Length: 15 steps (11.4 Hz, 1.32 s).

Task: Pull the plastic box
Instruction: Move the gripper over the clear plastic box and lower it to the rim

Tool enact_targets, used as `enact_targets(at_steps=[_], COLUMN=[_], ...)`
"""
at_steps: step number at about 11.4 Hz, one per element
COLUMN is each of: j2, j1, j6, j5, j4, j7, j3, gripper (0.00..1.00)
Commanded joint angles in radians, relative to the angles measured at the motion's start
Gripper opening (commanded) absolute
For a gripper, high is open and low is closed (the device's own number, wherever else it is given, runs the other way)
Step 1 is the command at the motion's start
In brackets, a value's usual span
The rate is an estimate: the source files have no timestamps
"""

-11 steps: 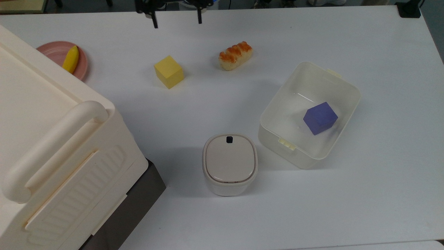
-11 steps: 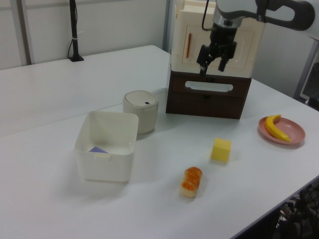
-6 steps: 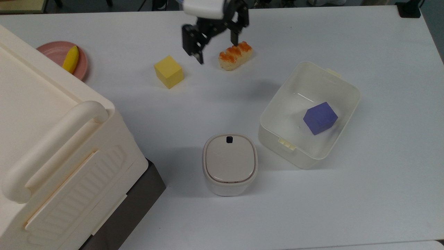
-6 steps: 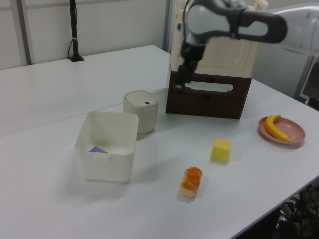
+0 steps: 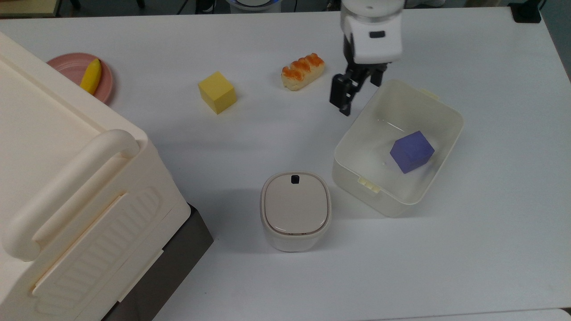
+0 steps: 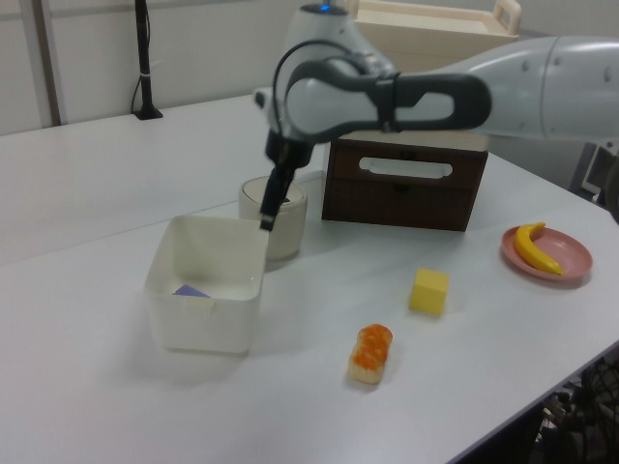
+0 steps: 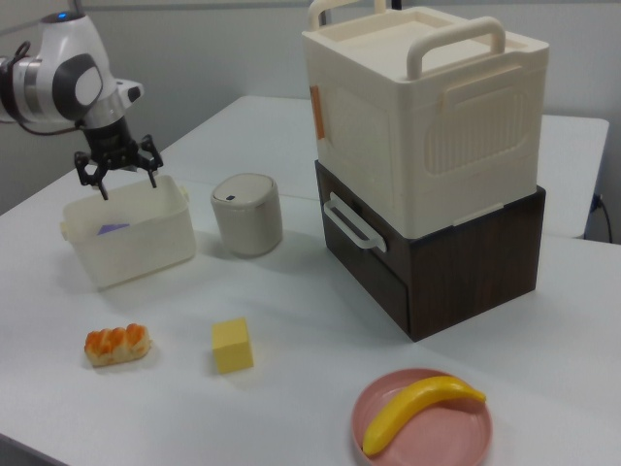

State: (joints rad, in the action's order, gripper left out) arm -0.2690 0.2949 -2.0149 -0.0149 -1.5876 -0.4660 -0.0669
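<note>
Swinging across from above the yellow cube [image 5: 217, 92], the gripper [image 5: 357, 91] is now hanging over the plastic box's [image 5: 397, 147] rim, fingers spread wide, probably to straddle that wall. That box is sitting right of centre in the top view, holding a purple cube [image 5: 411, 151].

White table [image 5: 134, 40], pale wall panels [image 6: 222, 43] behind, black stand [image 6: 145, 58] at the far edge
</note>
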Motion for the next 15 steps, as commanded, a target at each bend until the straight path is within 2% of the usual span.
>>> enact_targets(at_steps=[1, 3, 5, 8, 11, 15], j2=[-0.054, -0.097, -0.116, -0.116, -0.107, -0.065], j1=[0.043, 0.047, 0.065, 0.072, 0.069, 0.066], j6=[-0.074, -0.094, -0.102, -0.1, -0.1, -0.099], j5=[-0.013, -0.002, 0.047, 0.076, 0.127, 0.142], j4=[-0.005, 0.001, 0.001, -0.009, -0.058, -0.127], j7=[-0.013, -0.025, -0.026, -0.031, -0.078, -0.131], j3=[0.012, 0.012, 0.012, 0.01, -0.007, -0.007], gripper=[1.0, 1.0, 1.0, 1.0, 1.0, 1.0])
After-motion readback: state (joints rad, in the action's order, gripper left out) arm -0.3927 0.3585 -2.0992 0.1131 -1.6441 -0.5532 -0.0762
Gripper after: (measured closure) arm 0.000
